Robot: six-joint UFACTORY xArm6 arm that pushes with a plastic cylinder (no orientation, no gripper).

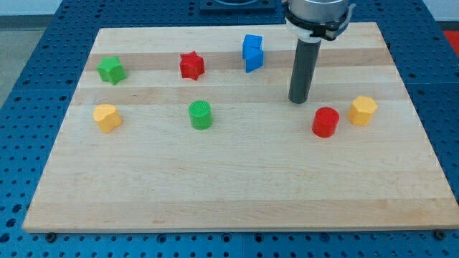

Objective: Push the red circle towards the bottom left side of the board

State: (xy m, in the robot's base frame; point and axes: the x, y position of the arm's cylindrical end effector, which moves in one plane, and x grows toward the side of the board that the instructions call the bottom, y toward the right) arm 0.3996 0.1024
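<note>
Camera view: approach step, jawless rod tip just up-left of red circle; next it likely must pass to circle's right, beside yellow block.

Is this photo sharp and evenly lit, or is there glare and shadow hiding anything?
Camera view: sharp throughout, evenly lit; the board shows no strong glare; my tip and the red circle cast only faint, short shadows; nothing is hidden.
</note>
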